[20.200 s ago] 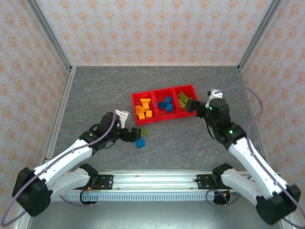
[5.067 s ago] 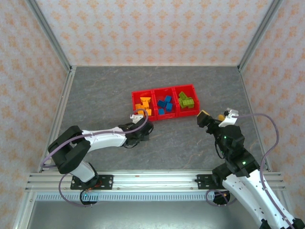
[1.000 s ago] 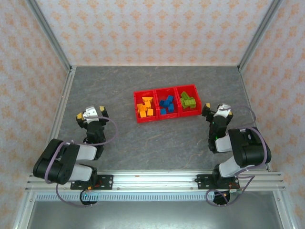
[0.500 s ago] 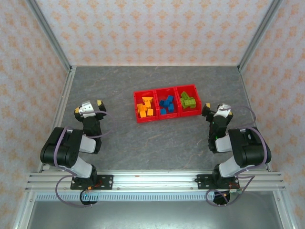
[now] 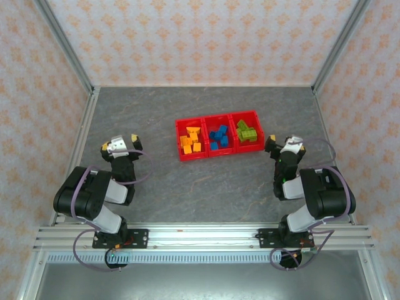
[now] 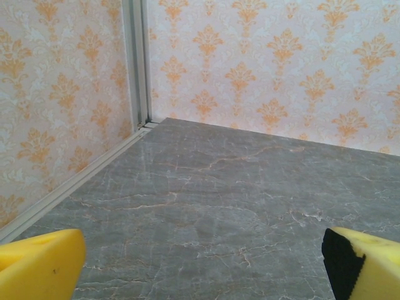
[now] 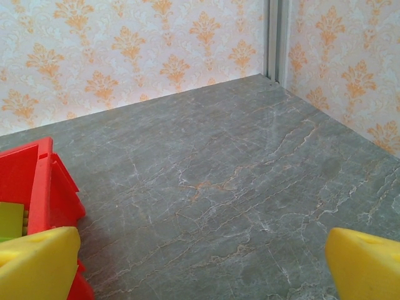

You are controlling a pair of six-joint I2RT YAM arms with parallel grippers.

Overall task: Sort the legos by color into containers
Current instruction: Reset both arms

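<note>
From above, the legos (image 5: 218,135) are lying in the bins (image 5: 215,117), with orange, blue and green each in its own compartment. The row is sitting well to the right of the left pincer (image 5: 119,142), and near the right pincer (image 5: 284,144), ahead and to its left. The bricks are looking light, stiff and smooth-sided, so probably slippery. Any pick would likely go best across two flat side walls, low on the brick, not over the studs or a corner. Both arms are sitting folded tight over their bases with wrists raised, and both pincers are gaping wide and carrying nothing.

At the left wrist, the left pincer (image 6: 200,269) is pointing along the table (image 6: 219,206) toward the wall (image 6: 262,62), its fingers (image 6: 37,265) spread apart.

At the right wrist, the right pincer (image 7: 200,265) is also standing wide, with the bins (image 7: 47,181) just beside its left finger and a green brick (image 7: 11,219) peeking inside.
</note>
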